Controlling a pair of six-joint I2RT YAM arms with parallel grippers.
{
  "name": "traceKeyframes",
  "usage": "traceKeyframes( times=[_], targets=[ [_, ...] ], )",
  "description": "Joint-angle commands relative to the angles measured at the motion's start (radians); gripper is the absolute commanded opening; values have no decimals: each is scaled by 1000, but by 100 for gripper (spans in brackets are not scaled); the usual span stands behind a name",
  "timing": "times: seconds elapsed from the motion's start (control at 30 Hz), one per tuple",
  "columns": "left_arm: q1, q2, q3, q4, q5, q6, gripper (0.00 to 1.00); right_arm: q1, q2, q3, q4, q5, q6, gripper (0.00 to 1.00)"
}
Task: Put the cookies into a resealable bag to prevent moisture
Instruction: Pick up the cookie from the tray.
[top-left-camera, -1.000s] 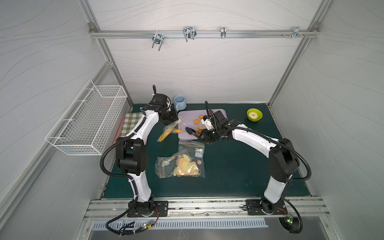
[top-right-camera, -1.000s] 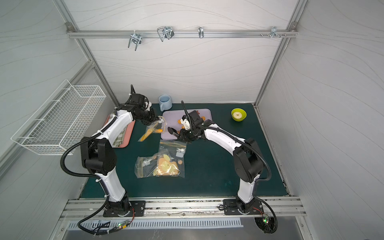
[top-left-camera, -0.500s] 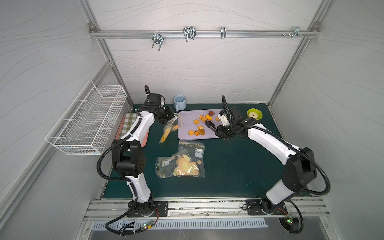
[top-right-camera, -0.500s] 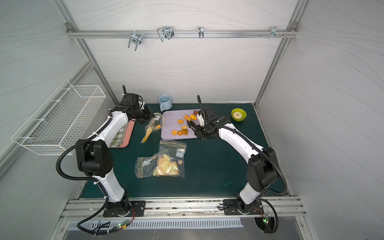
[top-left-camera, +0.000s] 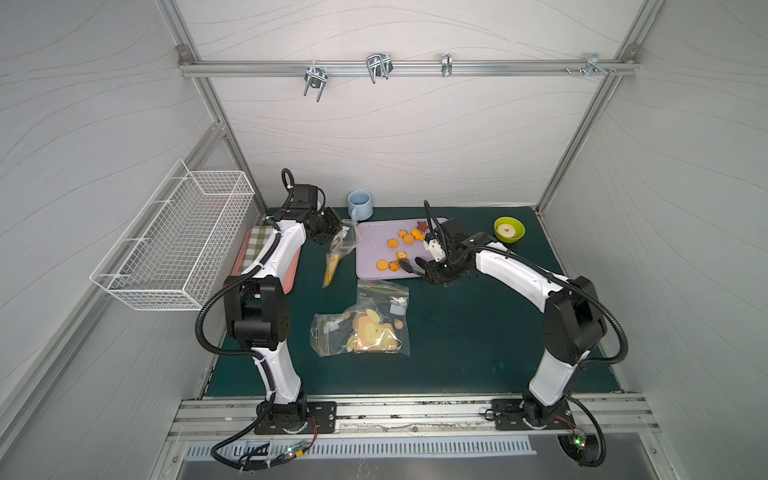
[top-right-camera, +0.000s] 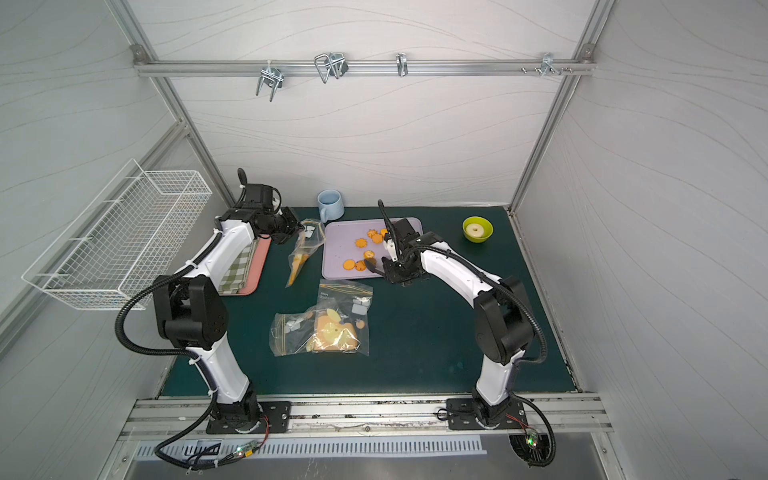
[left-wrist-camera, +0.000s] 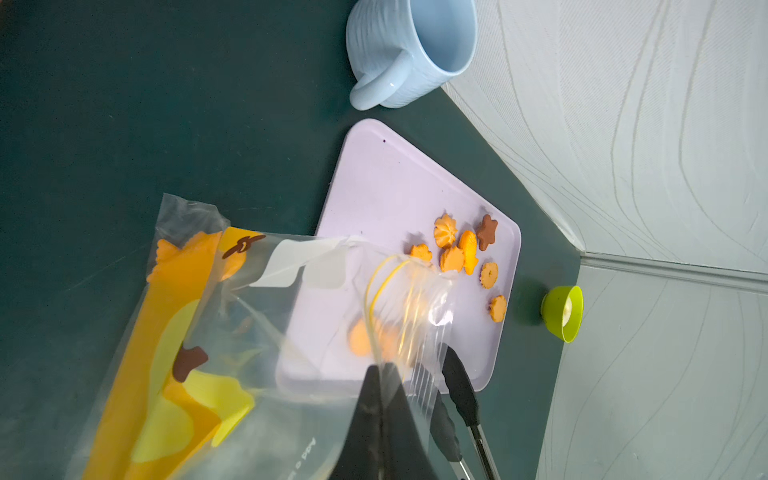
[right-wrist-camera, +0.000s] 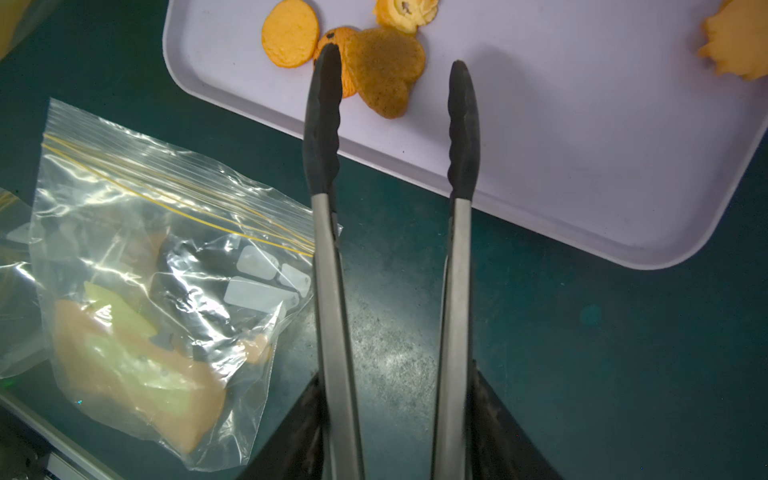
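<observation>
Several orange cookies (top-left-camera: 392, 243) (top-right-camera: 360, 242) and a dark brown star (left-wrist-camera: 486, 232) lie on the lilac tray (top-left-camera: 372, 235) (right-wrist-camera: 582, 166). My left gripper (top-left-camera: 336, 228) (left-wrist-camera: 382, 370) is shut on the rim of a clear resealable bag (top-left-camera: 336, 255) (left-wrist-camera: 291, 324), which hangs beside the tray's left edge. My right gripper (top-left-camera: 434, 272) (right-wrist-camera: 397, 399), about half open, holds metal tongs (right-wrist-camera: 328, 249). Their black tips are spread over the tray's near edge. A brown cookie (right-wrist-camera: 386, 70) lies between the tips, and one tip covers a round cookie (right-wrist-camera: 349, 45).
Two more clear bags with a toast print (top-left-camera: 365, 326) (right-wrist-camera: 145, 299) lie mid-mat. At the back stand a blue mug (top-left-camera: 360, 204) and a green bowl (top-left-camera: 509, 229). A pink tray with checked cloth (top-left-camera: 259, 253) and a wire basket (top-left-camera: 174, 241) are on the left.
My right arm has drawn the tongs away from the held bag to the tray's near edge, and the tongs have spread wider. The left arm shifted slightly back with the bag.
</observation>
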Motion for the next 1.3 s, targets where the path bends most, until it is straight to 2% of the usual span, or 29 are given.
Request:
traceKeyframes(
  times=[0.0,0.23,0.53,0.73,0.97,1.1,1.27],
  targets=[
    [23,4,2,49,31,-22,0,10,36,54,-27,1,-31,53],
    [27,4,-5,53,42,-21,0,34,87,92,-49,37,-39,54],
    [27,8,-5,56,53,-20,0,44,117,108,-61,60,-46,48],
    [27,13,-5,63,75,-19,0,43,89,87,-38,89,-22,42],
    [25,31,-3,78,110,-23,0,20,-15,32,30,158,33,41],
    [18,39,-3,85,122,-25,0,9,-88,7,79,127,38,40],
    [-2,44,0,88,130,-23,0,14,-122,25,114,18,41,40]
  ],
)
